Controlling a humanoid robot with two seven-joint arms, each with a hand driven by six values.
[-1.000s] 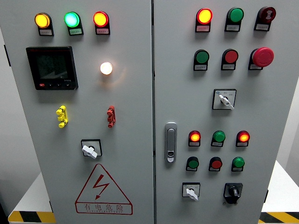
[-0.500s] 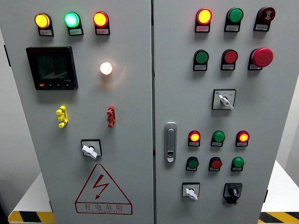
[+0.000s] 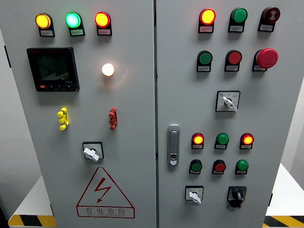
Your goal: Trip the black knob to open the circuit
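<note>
With neither hand in view, so finger state cannot be told, the black knob sits low on the panel, right of the white selector, which a careless reach risks turning instead.

Evenly lit and pretty sharp overall, soft shadows only. Bit of glow bleeding off the white lamp onto the grey panel, lit indicators slightly blown out
</note>
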